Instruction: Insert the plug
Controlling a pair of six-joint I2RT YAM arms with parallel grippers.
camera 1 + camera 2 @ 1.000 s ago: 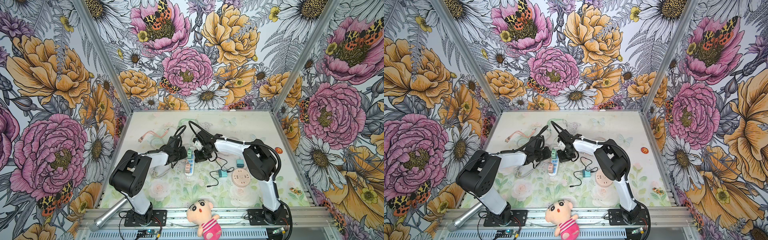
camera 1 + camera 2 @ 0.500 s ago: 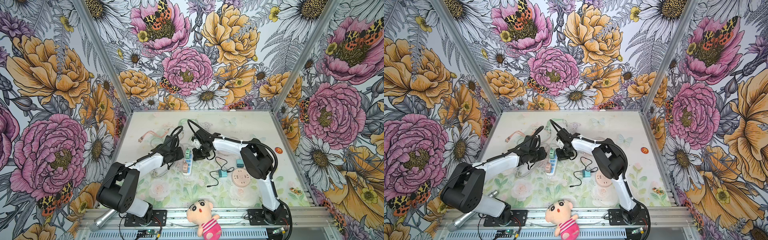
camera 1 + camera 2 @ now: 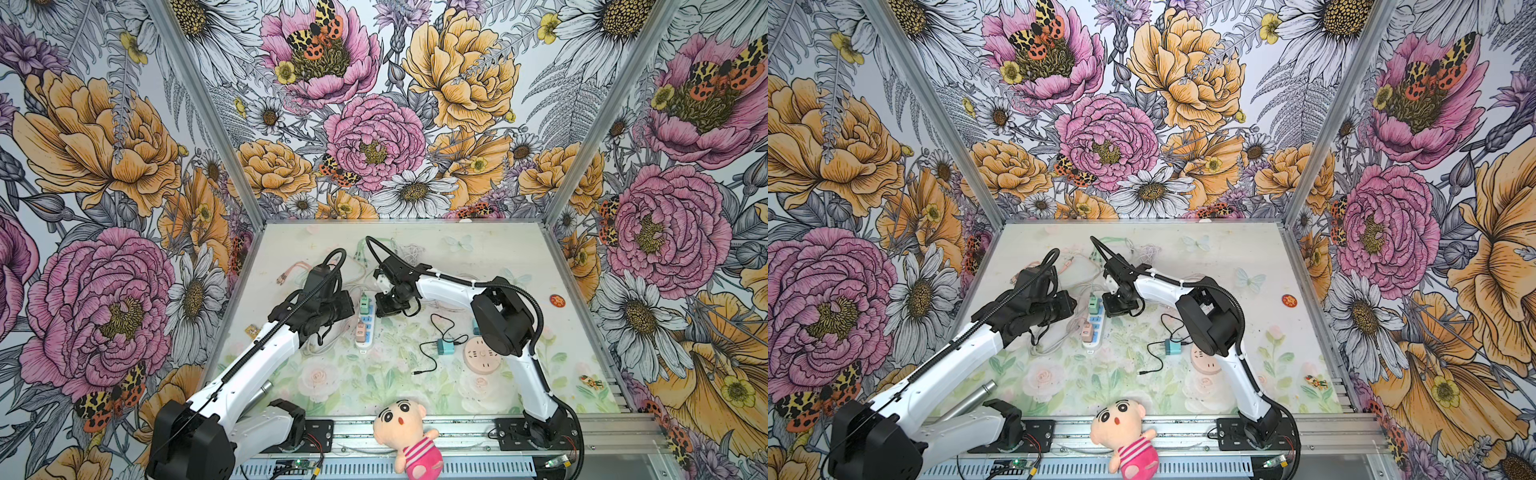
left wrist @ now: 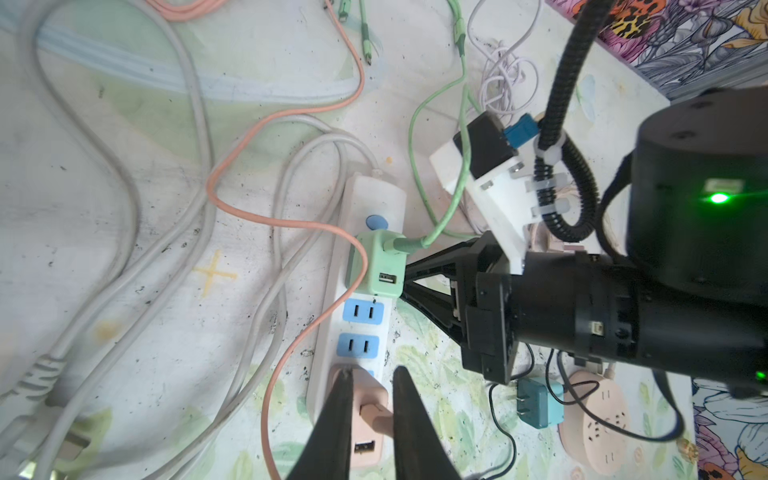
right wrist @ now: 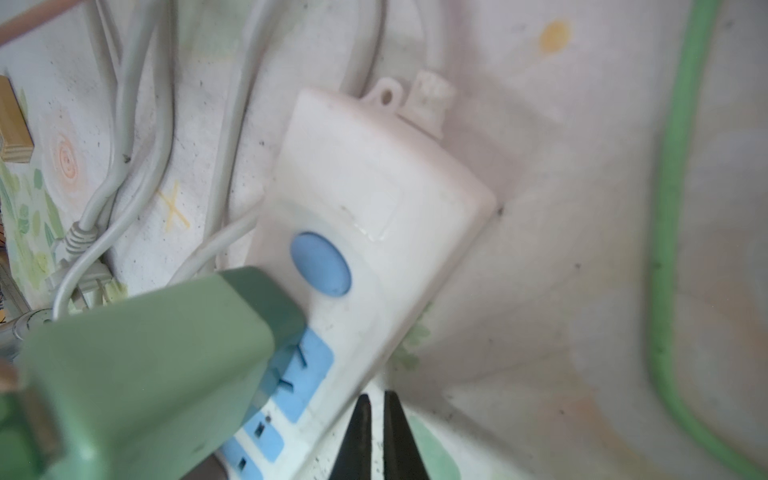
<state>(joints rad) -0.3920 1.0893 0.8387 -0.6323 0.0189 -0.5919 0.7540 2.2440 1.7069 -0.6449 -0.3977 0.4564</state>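
A white power strip [image 3: 362, 347] with blue sockets lies mid-table in both top views. A green plug [image 4: 376, 266] stands in its socket next to the blue switch [image 5: 320, 264], green cable attached. A pink plug [image 4: 368, 419] sits in a socket nearer the front. My left gripper [image 4: 368, 374] hovers over the pink plug, jaws a narrow gap apart, gripping nothing. My right gripper [image 5: 376, 397] is shut and empty, its tips low beside the strip's edge, close to the green plug [image 3: 365, 300].
A teal charger [image 3: 446, 347] with a black cable and a round pink socket [image 3: 482, 356] lie right of the strip. Grey, pink and green cables [image 4: 195, 137] tangle behind and left. A doll [image 3: 409, 432] sits at the front rail.
My left arm's elbow has swung down towards the front left while its gripper stays by the strip. The right gripper has edged slightly left.
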